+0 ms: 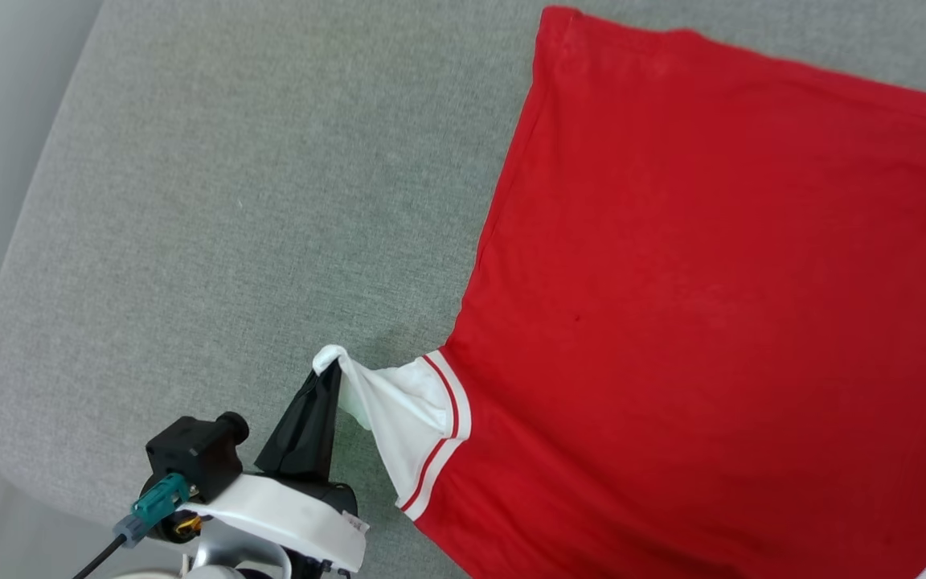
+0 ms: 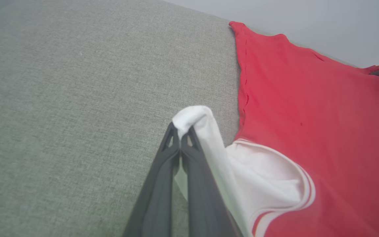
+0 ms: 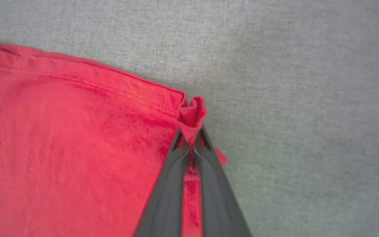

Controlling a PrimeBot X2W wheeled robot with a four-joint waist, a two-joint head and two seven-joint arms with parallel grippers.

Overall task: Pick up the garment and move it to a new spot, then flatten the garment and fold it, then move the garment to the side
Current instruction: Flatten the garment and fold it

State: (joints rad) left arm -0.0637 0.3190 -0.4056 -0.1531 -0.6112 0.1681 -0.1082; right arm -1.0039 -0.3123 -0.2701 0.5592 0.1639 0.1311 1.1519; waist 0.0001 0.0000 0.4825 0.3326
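Remote session, viewed from my console: the garment (image 1: 712,322) lay spread, plain red side up, across the right half of the grey fabric surface (image 1: 214,201). My left gripper (image 1: 328,371) was pinched tight on the tip of the white sleeve (image 1: 407,410), which stretched leftward and rose off the cloth, its striped trim sitting beside the red body. My right gripper (image 3: 191,133) was clamped on a bunched corner of the red hem, fabric puckering just above the dark fingertips.
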